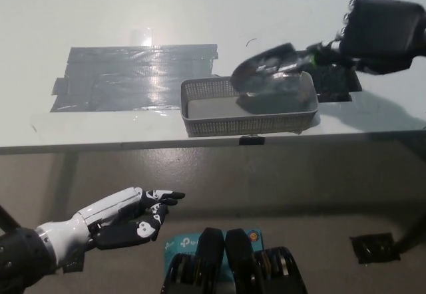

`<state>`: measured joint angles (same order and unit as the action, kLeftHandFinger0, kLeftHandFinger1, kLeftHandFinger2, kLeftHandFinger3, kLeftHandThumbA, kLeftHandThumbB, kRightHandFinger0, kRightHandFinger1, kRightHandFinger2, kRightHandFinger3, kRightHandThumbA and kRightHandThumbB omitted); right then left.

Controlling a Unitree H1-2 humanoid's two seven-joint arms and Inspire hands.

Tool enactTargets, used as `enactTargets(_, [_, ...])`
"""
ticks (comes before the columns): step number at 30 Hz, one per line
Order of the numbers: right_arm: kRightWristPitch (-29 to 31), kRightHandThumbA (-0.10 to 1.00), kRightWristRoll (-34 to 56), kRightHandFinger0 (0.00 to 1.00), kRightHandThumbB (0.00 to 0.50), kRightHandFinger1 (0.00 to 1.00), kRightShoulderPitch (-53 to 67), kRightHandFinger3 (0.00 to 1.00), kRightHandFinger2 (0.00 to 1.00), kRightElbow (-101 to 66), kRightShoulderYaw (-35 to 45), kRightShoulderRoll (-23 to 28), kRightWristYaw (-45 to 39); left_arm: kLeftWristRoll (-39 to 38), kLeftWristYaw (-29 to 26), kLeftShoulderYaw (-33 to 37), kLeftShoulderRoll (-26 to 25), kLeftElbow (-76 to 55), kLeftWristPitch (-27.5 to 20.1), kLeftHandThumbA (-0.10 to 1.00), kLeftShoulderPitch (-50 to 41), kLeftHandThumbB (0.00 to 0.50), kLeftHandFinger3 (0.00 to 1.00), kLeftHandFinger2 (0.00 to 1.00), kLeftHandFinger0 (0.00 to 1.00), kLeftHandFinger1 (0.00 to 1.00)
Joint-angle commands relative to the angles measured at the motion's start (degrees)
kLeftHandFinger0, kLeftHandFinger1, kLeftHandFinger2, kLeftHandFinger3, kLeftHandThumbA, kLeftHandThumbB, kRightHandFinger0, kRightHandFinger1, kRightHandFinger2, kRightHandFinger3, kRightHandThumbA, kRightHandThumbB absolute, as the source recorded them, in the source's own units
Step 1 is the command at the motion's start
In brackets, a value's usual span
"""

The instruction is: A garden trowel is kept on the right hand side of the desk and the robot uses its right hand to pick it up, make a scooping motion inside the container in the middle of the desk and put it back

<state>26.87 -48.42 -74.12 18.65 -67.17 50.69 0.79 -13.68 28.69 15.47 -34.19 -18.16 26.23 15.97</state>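
Note:
My black right hand (381, 26) is at the upper right, shut on the handle of the garden trowel (269, 64). The trowel's shiny metal blade points left and hangs tilted above the middle and right part of the grey mesh container (200, 122). The container stands near the front edge of the white desk (100, 14), in the middle. My white left hand (126, 217) rests open below the desk's edge at the lower left, palm turned toward my body, holding nothing.
A patch of dark grey tape (126, 78) covers the desk left of the container. A black mat (336, 81) lies right of the container, partly under my right hand. A small black plate (374, 247) lies on the floor at the lower right.

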Motion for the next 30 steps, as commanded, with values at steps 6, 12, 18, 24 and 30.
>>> enactTargets(6, [0.1, 0.07, -0.5, 0.00, 0.108, 0.00, -2.4, 0.39, 0.16, 2.1, -1.1, 3.8, 1.7, -0.5, -0.5, 0.1, -1.1, -1.7, 0.7, 1.00, 2.3, 0.267, 1.00, 1.00, 1.00, 1.00])
enactTargets(12, [0.1, 0.04, -1.7, 0.00, 0.000, 0.00, -2.1, 0.43, 0.16, 5.6, -0.9, 3.2, 1.4, -0.3, -0.3, 0.7, -1.2, -1.4, 0.7, 1.00, 3.4, 0.290, 1.00, 1.00, 1.00, 1.00])
enactTargets(18, [0.1, 0.10, 0.0, 0.00, 0.000, 0.00, -2.1, 0.26, 0.20, 7.4, 0.7, 1.7, -2.2, -1.1, -0.2, 0.9, -1.2, -0.9, 0.7, 1.00, 4.1, 0.277, 1.00, 1.00, 1.00, 1.00])
enactTargets(24, [0.1, 0.00, -0.1, 0.00, 0.140, 0.00, -2.3, 0.38, 0.26, 7.4, -0.4, 0.8, -2.0, -0.6, 0.0, 0.9, -1.3, -0.7, 0.7, 1.00, 4.5, 0.293, 1.00, 1.00, 1.00, 1.00])
enactTargets(30, [0.1, -0.01, -0.3, 0.00, 0.084, 0.00, -1.7, 0.30, 0.21, 6.3, -1.4, -0.3, 0.3, -1.3, -0.7, 1.4, -1.3, -1.1, 0.7, 1.00, 4.9, 0.299, 1.00, 1.00, 1.00, 1.00])
